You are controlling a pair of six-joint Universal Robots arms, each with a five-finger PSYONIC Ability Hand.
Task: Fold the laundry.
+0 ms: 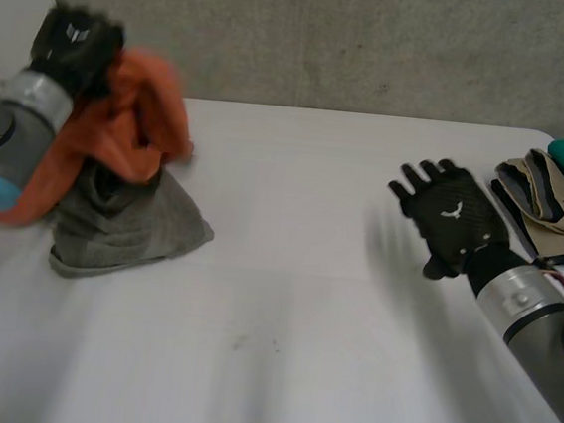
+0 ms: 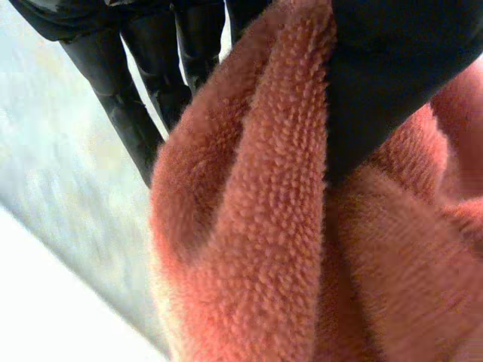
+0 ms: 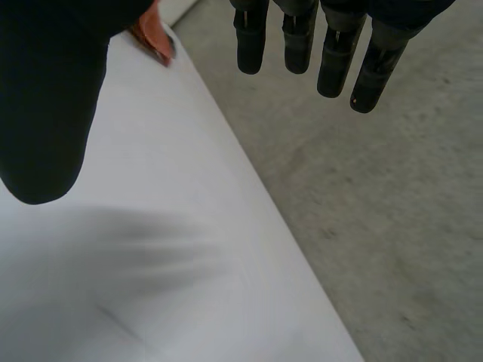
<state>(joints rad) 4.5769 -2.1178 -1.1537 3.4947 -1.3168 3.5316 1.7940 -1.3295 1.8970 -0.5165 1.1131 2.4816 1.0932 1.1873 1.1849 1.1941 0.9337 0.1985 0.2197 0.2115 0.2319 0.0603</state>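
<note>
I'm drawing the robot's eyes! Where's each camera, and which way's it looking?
Head view: behind the arms, looking down at the flat white table; left hand, right hand show.
Left wrist view: along its palm at the pinched fuzzy orange towel.
Right wrist view: past straight fingers, over the table's edge.
Head and left wrist share the towel.

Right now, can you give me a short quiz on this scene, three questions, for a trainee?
1. True or false: the left hand grips the orange towel.
2. What lies on the table below the towel? A) a grey cloth B) a cup C) a book
3. Fill in: the fingers of the right hand are ____ (straight or curled).
Key: 1 true; 2 A; 3 straight.
</note>
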